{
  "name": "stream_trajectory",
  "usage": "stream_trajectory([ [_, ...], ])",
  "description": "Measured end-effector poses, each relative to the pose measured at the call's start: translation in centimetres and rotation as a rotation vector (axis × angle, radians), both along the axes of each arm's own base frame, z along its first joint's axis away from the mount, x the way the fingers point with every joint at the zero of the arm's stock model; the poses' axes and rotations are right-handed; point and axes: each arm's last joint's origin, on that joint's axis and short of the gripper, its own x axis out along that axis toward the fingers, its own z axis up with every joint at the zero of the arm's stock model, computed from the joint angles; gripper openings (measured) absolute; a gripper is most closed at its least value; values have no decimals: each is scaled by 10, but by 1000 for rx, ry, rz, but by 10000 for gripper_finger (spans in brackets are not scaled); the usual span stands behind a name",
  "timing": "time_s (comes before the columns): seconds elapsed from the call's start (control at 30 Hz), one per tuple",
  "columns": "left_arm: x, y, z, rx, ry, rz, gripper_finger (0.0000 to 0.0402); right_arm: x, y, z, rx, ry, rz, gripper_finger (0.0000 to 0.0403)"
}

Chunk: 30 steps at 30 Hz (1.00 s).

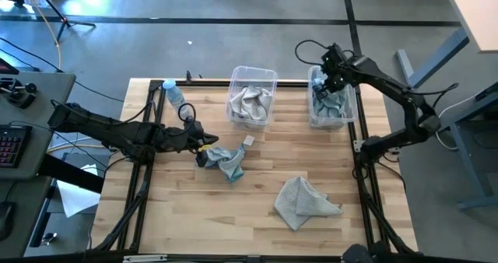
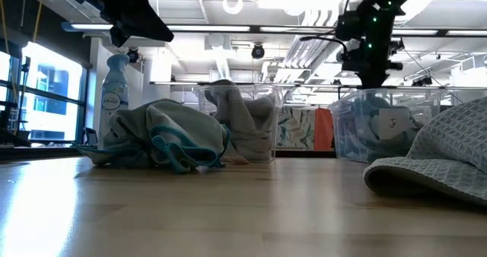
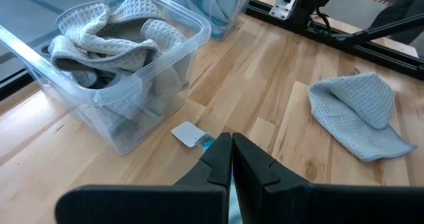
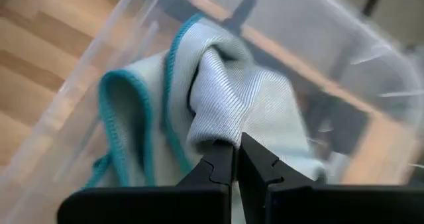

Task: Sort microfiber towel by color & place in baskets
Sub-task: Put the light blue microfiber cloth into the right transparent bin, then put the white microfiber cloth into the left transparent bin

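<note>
I am counting two clear rectangular plastic bins at the far edge of the light wooden table [image 1: 311,240]. The middle bin [image 1: 252,96] is holding a pile of pale grey waffle-weave towels [image 3: 106,38], too bunched for me to count. The right-hand bin [image 1: 333,99] is holding light blue-teal cloth.

Two towels are lying loose on the table. One teal-edged blue towel [image 1: 226,160], crumpled, is sitting left of centre. One pale grey waffle towel [image 1: 305,203] is lying folded over near the front, toward the right, well apart from everything else.

My left gripper [image 1: 204,145] is reaching in from the left side, its tip well above the crumpled blue towel; in the left wrist view I am seeing its fingers [image 3: 218,159] pressed together, with a sliver of teal beside them, though they are not pinching the cloth. My right gripper [image 1: 330,82] is hanging over the right-hand bin, fingers closed and pinching a fold of pale blue teal-hemmed towel [image 4: 225,105] inside the bin walls.

One small white block [image 1: 249,140] is lying just in front of the middle bin, and one small spray bottle [image 1: 173,92] is standing near the far left corner. I am seeing bare wood across the front left and between the two loose towels.
</note>
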Motion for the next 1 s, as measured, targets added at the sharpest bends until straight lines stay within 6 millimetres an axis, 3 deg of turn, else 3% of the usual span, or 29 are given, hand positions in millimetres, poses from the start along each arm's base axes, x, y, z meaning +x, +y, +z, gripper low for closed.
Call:
stream_trajectory([
  [0.27, 4, -1, -4, 5, 23, 0, 0, -17, -2, -46, 70, 2, -74, 8],
  [0.43, 9, -1, -12, 11, 61, 2, 0, -14, 2, -50, 49, -57, -59, 45],
  [0.77, 16, -3, -22, -7, 99, 18, 0, -15, 4, -12, -2, -70, -50, 141],
  [0.9, 16, -3, -21, 14, 105, 5, 0, -23, 12, 12, -50, -40, -115, 139],
  [1.0, 16, -3, -21, 32, 109, -7, 0, -31, 28, 30, -73, -75, -129, 109],
])
